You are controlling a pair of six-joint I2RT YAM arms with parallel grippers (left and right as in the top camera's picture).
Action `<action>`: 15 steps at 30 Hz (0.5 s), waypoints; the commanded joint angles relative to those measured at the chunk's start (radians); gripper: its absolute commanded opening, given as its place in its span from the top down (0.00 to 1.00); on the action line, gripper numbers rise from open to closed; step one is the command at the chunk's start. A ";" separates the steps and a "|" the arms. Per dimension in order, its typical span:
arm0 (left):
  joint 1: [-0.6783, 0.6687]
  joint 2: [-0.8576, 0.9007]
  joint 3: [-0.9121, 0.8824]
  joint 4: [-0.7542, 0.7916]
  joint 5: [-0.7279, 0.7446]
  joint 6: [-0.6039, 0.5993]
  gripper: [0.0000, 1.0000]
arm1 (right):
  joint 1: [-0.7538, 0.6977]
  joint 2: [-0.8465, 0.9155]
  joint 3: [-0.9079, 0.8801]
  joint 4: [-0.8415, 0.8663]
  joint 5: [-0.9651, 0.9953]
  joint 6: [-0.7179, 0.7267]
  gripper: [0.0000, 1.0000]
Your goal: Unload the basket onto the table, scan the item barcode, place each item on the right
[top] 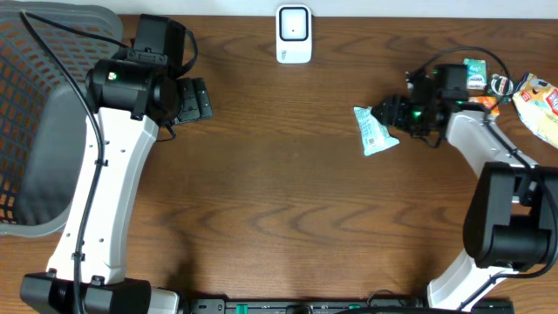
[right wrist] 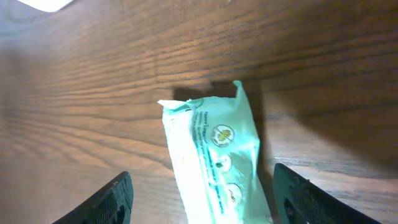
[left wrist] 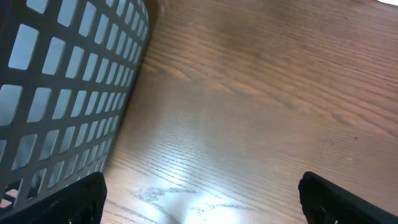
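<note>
The item, a mint-green snack packet [top: 375, 131], lies flat on the wooden table at centre right. My right gripper [top: 391, 112] is low over it. In the right wrist view the packet [right wrist: 214, 155] runs between the two fingers of the right gripper [right wrist: 205, 202], which is open; there is a clear gap at the left finger, and the right finger is close to the packet's edge. The white barcode scanner [top: 294, 35] stands at the back edge, centre. My left gripper [top: 199, 98] hangs open over bare wood [left wrist: 199, 202], holding nothing.
A dark mesh basket [top: 35, 113] fills the far left, and its wall [left wrist: 62, 81] is close beside the left gripper. More snack packets [top: 540, 103] and a small green one [top: 475, 73] lie behind the right arm at the far right.
</note>
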 commanded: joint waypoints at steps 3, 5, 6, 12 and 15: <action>0.002 -0.002 -0.003 -0.002 -0.012 -0.009 0.02 | -0.025 0.034 0.003 -0.003 -0.127 -0.025 0.34; 0.002 -0.002 -0.003 -0.002 -0.012 -0.009 0.02 | -0.022 0.063 0.002 -0.003 -0.127 -0.025 0.35; 0.002 -0.002 -0.003 -0.002 -0.012 -0.009 0.02 | -0.021 0.081 0.002 -0.003 -0.127 -0.024 0.36; 0.002 -0.002 -0.003 -0.002 -0.012 -0.009 0.02 | -0.023 0.183 0.002 0.025 -0.135 -0.004 0.49; 0.002 -0.002 -0.003 -0.002 -0.012 -0.009 0.02 | -0.023 0.197 0.002 0.032 -0.145 -0.005 0.62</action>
